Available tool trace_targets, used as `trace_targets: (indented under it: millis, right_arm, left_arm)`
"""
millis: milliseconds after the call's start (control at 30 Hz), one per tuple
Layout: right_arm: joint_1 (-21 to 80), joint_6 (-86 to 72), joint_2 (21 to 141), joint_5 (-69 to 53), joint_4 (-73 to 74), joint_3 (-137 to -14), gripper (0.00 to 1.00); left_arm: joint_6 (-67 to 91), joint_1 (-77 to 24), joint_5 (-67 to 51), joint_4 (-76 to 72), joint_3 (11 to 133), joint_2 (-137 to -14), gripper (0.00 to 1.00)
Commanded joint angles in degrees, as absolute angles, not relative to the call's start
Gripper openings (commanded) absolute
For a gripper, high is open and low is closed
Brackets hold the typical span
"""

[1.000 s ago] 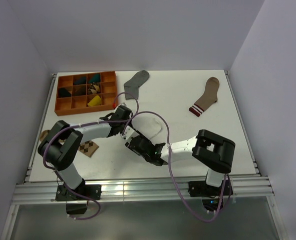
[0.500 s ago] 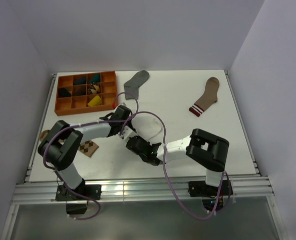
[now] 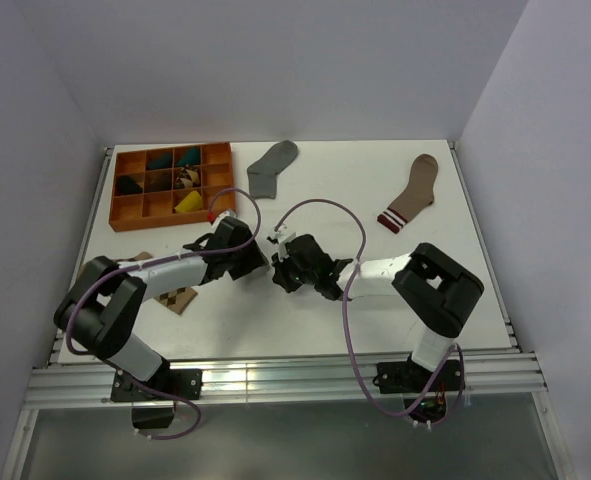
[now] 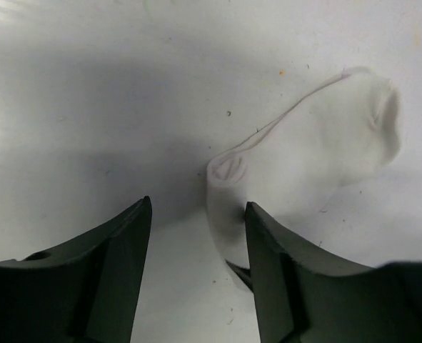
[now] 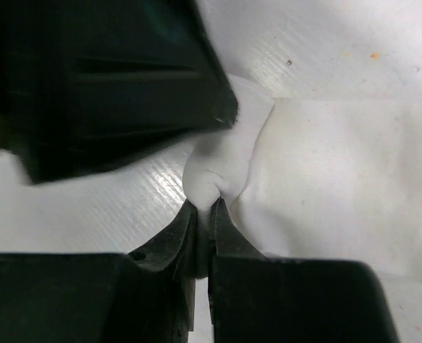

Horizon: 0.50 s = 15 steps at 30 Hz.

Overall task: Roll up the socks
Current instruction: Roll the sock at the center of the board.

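A white sock (image 4: 325,150) lies on the white table, its near end curled into a small roll (image 4: 228,171). My left gripper (image 4: 196,214) is open just short of that roll, nothing between its fingers (image 4: 118,264). My right gripper (image 5: 209,211) is shut on a pinched fold of the white sock (image 5: 325,179), facing the left gripper's finger (image 5: 103,78). In the top view both grippers meet mid-table, left gripper (image 3: 259,262) and right gripper (image 3: 281,268). A grey sock (image 3: 273,166) lies flat at the back.
An orange compartment tray (image 3: 125,212) holding several rolled items sits at the back left. A brown sock with a striped cuff (image 3: 412,193) lies at the back right. A diamond-patterned sock (image 3: 180,298) lies under the left arm. Purple cables loop above both arms.
The left gripper has opened and let go of the white sock. The right gripper has shut on the sock's fold. Both grippers have shifted only slightly.
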State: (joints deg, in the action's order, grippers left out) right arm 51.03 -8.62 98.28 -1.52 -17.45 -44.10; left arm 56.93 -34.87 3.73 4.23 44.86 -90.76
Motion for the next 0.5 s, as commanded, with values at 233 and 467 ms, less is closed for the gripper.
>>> trace_targets:
  millis: [233, 467]
  right_arm:
    - [37.9, -22.5, 104.5, -34.9, -22.7, -42.5, 0.00]
    - [32.0, -29.0, 110.5, -46.4, -28.8, -42.5, 0.00]
  left_arm:
    - [60.8, -33.2, 4.8, -2.2, 39.2, -83.1, 0.64]
    - [61.1, -34.4, 2.5, -6.5, 39.2, -86.7, 0.63]
